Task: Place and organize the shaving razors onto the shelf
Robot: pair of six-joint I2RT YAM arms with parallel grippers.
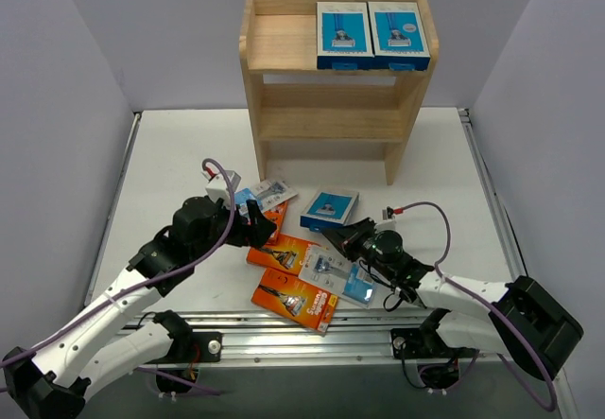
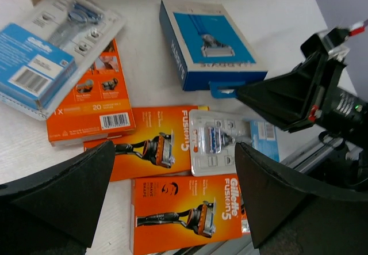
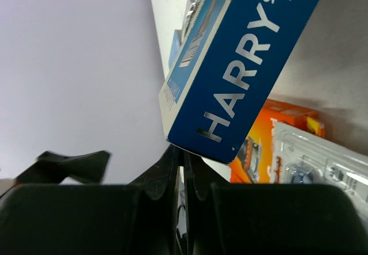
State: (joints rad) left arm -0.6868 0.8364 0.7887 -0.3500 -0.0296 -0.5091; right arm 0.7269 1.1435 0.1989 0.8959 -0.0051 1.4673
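The wooden shelf [image 1: 326,112] stands at the back with two blue-and-white razor boxes [image 1: 371,33] on the right of its top tier. The other razor packs lie between the arms. My right gripper [image 1: 332,235] is shut at the near edge of a blue Harry's box [image 1: 331,207], pinching its hang tab [image 2: 221,88]; the box fills the right wrist view [image 3: 241,65] just above the fingertips [image 3: 185,151]. My left gripper [image 1: 261,230] is open and empty, hovering over the orange boxes [image 2: 155,145] [image 2: 190,212].
A clear blister card [image 2: 221,140] lies at the right of the orange boxes and a third orange box [image 2: 95,102] lies under a blue-labelled blister pack [image 2: 49,53]. The shelf's two lower tiers [image 1: 326,126] hold nothing. A metal rail [image 1: 312,329] runs along the near table edge.
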